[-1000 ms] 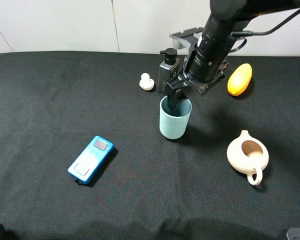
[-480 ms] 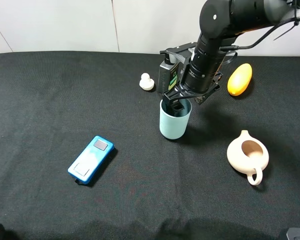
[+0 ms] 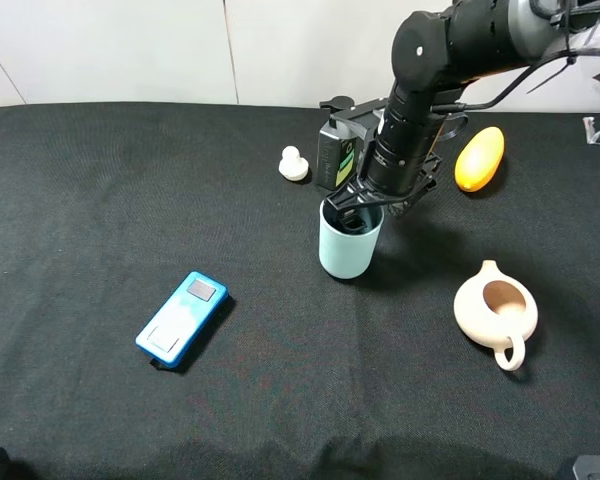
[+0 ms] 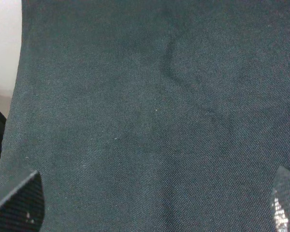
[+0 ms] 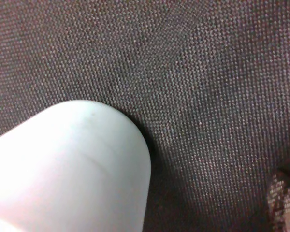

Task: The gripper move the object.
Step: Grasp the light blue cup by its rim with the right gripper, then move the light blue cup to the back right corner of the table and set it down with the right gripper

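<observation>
Cup (image 3: 350, 250) upright on the table (image 3: 100, 200), one right gripper (image 3: 353, 213) finger dipped into its mouth, the other outside, closure I cannot tell; I'd pinch the wall firmly and lift straight, clearing the bottle (image 3: 330, 150) at 12 o'clock and pot (image 3: 495, 310) at 4 o'clock.

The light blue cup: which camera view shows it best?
Exterior high. It shows the cup whole and upright on the black cloth, the right gripper at its mouth. The right wrist view shows only a blurred close-up of its wall; the left wrist view shows none of it, only cloth.
</observation>
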`<control>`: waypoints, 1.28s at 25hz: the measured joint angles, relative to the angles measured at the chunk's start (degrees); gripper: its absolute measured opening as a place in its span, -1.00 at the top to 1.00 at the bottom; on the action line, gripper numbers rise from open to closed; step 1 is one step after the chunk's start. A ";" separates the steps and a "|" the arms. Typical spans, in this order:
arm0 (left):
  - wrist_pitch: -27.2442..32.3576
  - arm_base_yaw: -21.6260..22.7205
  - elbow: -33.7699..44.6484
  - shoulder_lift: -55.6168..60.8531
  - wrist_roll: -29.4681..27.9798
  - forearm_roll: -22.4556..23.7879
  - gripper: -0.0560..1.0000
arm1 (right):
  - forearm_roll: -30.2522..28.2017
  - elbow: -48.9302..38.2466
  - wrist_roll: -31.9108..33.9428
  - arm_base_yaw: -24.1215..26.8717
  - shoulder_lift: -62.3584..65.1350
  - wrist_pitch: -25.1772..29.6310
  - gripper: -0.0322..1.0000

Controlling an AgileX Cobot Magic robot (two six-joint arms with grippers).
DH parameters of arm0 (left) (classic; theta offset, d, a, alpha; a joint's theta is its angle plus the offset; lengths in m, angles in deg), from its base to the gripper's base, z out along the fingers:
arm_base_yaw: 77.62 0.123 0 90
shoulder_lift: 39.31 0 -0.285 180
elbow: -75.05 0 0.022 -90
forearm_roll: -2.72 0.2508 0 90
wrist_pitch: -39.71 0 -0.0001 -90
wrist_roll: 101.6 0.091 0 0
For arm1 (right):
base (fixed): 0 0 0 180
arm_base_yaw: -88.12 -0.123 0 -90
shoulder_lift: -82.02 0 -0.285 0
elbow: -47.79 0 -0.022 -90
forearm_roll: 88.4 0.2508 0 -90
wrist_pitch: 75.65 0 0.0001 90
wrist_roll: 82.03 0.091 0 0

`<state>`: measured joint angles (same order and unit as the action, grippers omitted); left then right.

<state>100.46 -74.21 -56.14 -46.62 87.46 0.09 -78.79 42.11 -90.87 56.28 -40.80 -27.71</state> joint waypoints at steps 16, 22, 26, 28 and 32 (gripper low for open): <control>0.00 0.00 0.00 0.00 0.00 0.00 -0.98 | 1.06 0.00 0.00 0.00 0.00 0.80 0.58; 0.00 0.00 0.00 0.00 0.00 0.00 -0.98 | 1.11 0.00 0.80 0.00 0.00 0.80 0.87; 0.00 0.00 0.00 0.00 0.00 0.00 -0.98 | 1.11 0.00 1.59 0.00 0.00 0.80 0.87; 0.00 0.00 0.00 0.00 0.00 0.00 -0.98 | 1.11 0.00 1.59 0.00 0.00 0.75 0.87; 0.00 0.00 0.00 0.00 0.00 0.00 -0.98 | 1.11 0.00 1.59 0.00 0.00 0.75 0.87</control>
<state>100.46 -74.21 -56.14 -46.62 87.46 0.09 -77.68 42.11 -89.28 56.28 -40.80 -26.96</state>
